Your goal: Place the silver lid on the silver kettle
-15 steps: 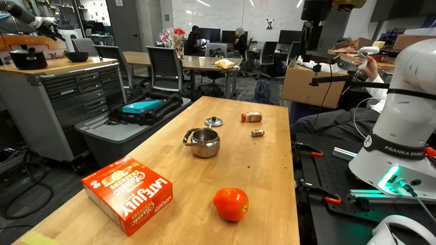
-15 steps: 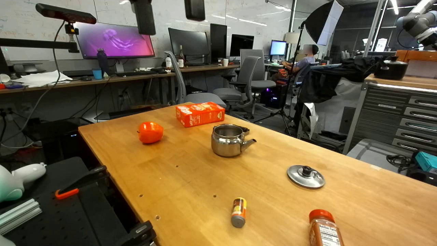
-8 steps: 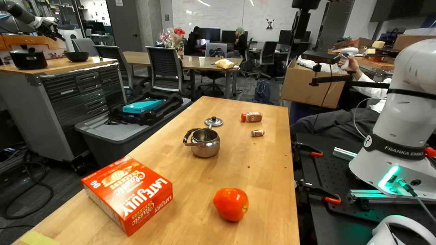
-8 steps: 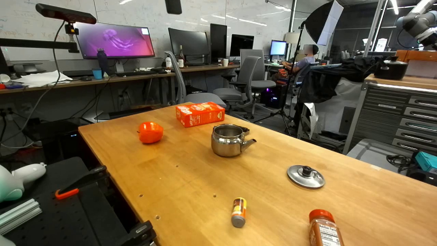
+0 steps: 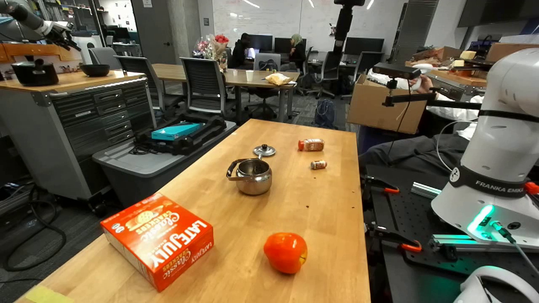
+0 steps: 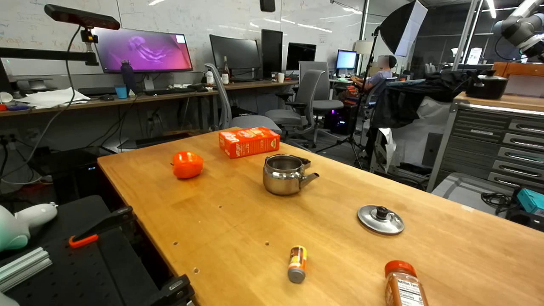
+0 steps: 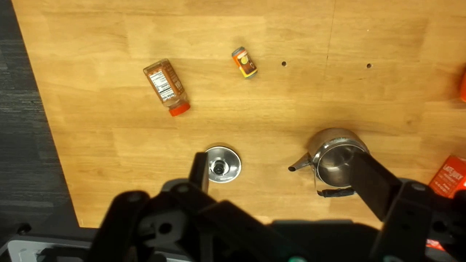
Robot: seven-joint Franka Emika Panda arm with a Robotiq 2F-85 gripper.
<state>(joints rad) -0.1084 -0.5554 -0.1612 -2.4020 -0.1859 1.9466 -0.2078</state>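
Observation:
The silver lid [image 5: 269,152] lies flat on the wooden table, black knob up, beyond the kettle's spout in an exterior view. The silver kettle [image 6: 281,183] stands upright and uncovered, its handle folded to one side. In the wrist view, the lid [image 7: 228,168] appears just inside the left fingertip, which overlaps its edge. The kettle [image 7: 329,137] is partly covered there by the right finger [image 7: 375,182]. My gripper [image 7: 280,155] hangs high above the table, wide open, holding nothing. Only a fingertip [image 6: 267,5] shows at the top of an exterior view.
A spice bottle [image 7: 165,85] and a small can [image 7: 244,62] lie on the table near the lid. An orange-red pepper [image 5: 286,252] and a cracker box [image 5: 158,240] sit at the other end. A mounted camera [image 5: 397,70] stands beside the table.
My gripper has swung sideways, high over the table, moving left in an exterior view; elsewhere two fingertips showed and now one does. Lid and kettle have stayed put.

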